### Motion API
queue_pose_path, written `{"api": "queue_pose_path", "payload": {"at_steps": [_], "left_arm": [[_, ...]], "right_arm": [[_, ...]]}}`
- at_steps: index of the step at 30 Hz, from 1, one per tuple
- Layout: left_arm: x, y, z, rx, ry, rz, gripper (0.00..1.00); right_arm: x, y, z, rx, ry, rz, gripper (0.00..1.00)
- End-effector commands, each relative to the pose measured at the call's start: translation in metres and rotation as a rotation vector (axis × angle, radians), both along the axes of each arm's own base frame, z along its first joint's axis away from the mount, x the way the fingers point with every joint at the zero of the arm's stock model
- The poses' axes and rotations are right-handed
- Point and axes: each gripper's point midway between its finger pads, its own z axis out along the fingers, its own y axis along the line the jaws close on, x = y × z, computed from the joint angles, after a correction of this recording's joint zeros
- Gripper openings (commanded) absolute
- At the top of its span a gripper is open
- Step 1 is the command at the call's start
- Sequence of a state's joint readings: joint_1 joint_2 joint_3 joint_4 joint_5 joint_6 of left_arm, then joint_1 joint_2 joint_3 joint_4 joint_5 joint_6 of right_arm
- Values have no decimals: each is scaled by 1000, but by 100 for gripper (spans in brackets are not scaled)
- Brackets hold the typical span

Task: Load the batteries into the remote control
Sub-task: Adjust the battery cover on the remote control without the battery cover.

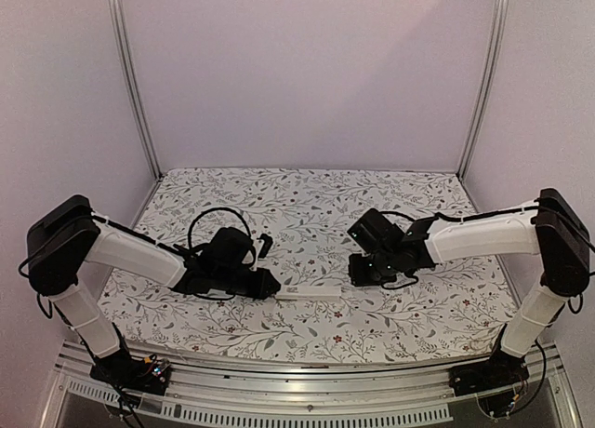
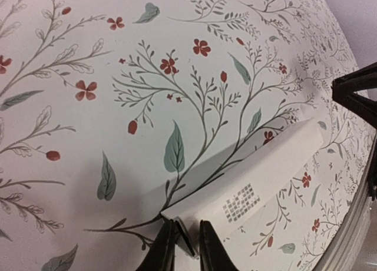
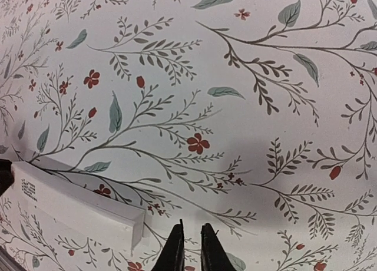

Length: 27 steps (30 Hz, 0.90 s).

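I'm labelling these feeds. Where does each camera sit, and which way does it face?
Top external: above and behind the bases, looking down at the floral table; left arm and right arm show.
Left wrist: on the left arm, looking along the left gripper, clamped on the remote control.
Right wrist: on the right arm, looking down past the right gripper, nearly closed, empty.
Shared: every view shows the remote control.

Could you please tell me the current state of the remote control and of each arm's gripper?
remote control: on the floral cloth, one end clamped.
left gripper: shut on the remote control's near end.
right gripper: fingers almost together, nothing visible between them, beside the remote control's other end but not touching it.
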<state>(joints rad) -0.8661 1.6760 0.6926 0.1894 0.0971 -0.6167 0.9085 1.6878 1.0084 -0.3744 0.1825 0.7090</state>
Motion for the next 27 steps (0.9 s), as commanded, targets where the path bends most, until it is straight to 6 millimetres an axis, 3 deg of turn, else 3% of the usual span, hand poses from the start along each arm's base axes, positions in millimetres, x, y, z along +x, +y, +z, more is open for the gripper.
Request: {"api": "queue_pose_path", "payload": {"at_steps": [1, 11, 16, 22, 27], "left_arm": [[-5, 4, 0, 45, -3, -9, 15], [-5, 0, 3, 46, -14, -17, 16], [-5, -1, 7, 40, -24, -16, 16], [1, -1, 27, 13, -69, 1, 23], [5, 0, 45, -20, -109, 26, 36]], "right_arm": [[-5, -25, -14, -148, 36, -61, 1], [-11, 0, -37, -251, 76, 4, 0], [-17, -1, -44, -270, 94, 7, 0], [-15, -2, -34, -262, 79, 6, 0], [-16, 0, -31, -246, 78, 5, 0]]}}
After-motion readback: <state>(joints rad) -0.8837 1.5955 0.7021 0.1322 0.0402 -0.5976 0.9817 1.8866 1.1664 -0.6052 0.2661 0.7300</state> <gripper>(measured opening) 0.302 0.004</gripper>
